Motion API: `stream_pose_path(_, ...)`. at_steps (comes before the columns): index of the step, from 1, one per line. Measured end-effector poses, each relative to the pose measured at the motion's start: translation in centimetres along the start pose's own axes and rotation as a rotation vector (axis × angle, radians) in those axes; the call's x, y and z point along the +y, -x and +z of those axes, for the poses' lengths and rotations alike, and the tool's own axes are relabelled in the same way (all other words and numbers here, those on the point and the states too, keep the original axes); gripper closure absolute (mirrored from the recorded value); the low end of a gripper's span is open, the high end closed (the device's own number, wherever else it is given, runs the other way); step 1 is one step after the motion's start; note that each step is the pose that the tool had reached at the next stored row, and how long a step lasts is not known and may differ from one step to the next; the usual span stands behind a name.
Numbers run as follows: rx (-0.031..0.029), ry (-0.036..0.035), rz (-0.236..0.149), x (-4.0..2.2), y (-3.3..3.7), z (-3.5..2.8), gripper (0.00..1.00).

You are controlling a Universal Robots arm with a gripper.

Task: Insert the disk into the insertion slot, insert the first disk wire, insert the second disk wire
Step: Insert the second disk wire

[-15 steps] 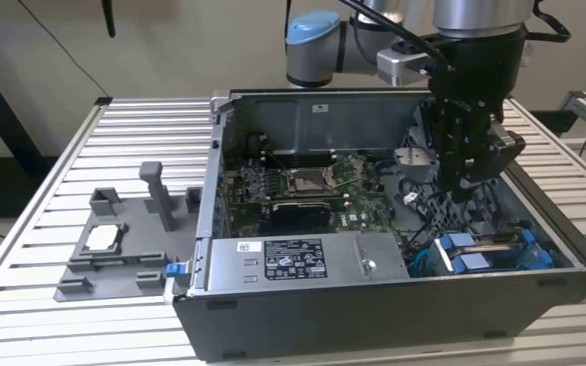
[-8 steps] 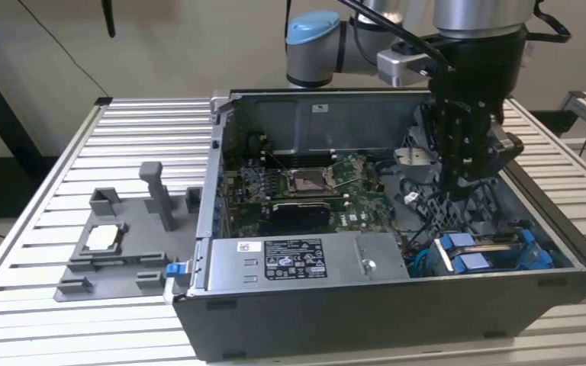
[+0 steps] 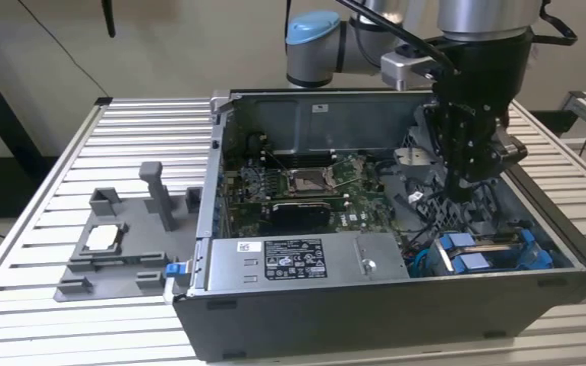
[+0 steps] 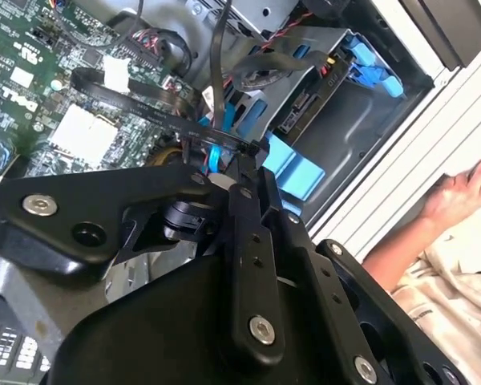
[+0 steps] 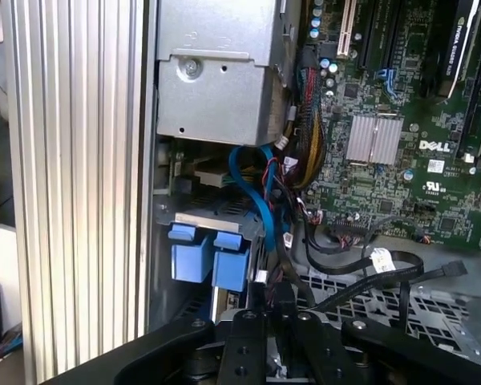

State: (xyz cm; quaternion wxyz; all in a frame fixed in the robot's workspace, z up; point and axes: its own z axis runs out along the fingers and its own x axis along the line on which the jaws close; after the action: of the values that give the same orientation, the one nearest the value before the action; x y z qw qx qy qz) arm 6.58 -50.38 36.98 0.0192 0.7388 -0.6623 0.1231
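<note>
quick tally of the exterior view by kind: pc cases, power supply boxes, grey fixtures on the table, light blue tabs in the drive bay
computer case: 1
silver power supply box: 1
grey fixture: 1
light blue tabs: 2
total: 5

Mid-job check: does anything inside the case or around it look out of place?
A person's hand sits at the edge of the slatted table, right beside the open case. Inside, a black cable lies loose across the perforated drive cage, its end plug connected to nothing. The disk looks seated in its bay.
</note>
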Motion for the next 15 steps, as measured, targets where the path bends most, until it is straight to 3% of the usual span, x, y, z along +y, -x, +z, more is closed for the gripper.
stream_pose_path(3, -0.0044, 0.0, 0.001, -0.15, -0.58, 0.29, 0.84)
stream_pose_path(8, -0.0242, -0.0015, 0.004, -0.32, -1.3, 0.89, 0.85)
stream_pose_path(10, -0.0249, 0.0021, 0.003, -0.47, -1.37, 0.93, 0.85)
stream_pose_path(15, -0.0251, 0.002, 0.0, -0.48, -1.37, 0.94, 0.84)
